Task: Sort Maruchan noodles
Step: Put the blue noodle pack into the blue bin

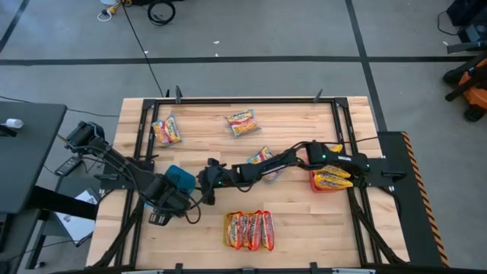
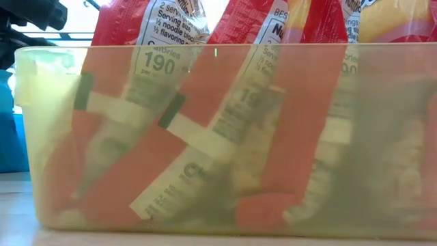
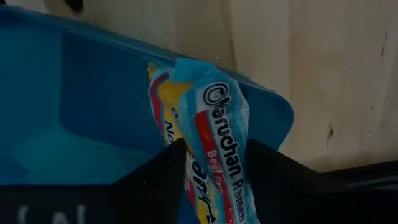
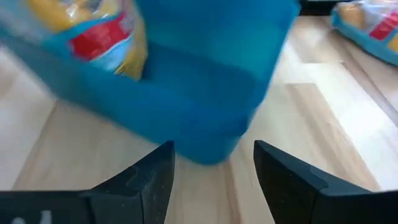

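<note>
Now your left gripper pinches the crinkly, light blue Maruchan beef packet by its edge over the blue tray, right gripper spread empty.

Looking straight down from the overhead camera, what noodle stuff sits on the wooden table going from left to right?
Loose orange-yellow plastic noodle packet → blue plastic tray under the left pincer → loose yellow packet, with a row of upright red-orange packets nearer the front edge → red tray of yellow packets.
</note>
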